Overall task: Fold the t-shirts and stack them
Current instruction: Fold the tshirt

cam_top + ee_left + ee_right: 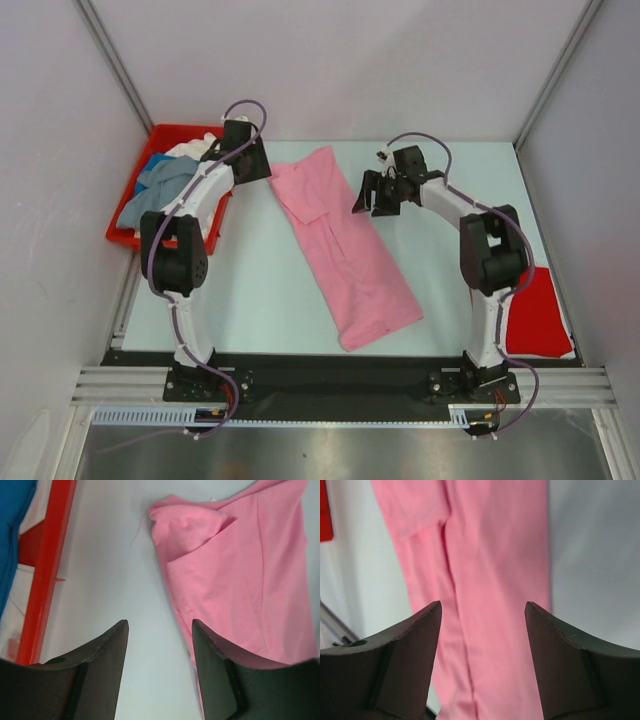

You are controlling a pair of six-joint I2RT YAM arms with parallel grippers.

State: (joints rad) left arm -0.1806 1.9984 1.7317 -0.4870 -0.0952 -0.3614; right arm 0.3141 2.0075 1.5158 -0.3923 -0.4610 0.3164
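A light pink t-shirt (pixel 350 250) lies on the table folded into a long strip, running from the far middle towards the near right. My left gripper (pixel 262 165) is open and empty just left of the strip's far end; in the left wrist view the left gripper (pixel 160 625) hangs over bare table with the pink shirt (pixel 240 570) at its right finger. My right gripper (pixel 365 195) is open and empty by the strip's right edge; the right wrist view shows the right gripper (pixel 483 605) above the pink cloth (pixel 490 555). A folded red t-shirt (pixel 537 315) lies at the near right.
A red plastic bin (pixel 125 235) stands at the far left and holds a blue shirt (pixel 160 165), a grey-blue shirt (pixel 150 205) and a white shirt (pixel 195 148). Its rim (pixel 50 570) is close to my left gripper. White walls enclose the table.
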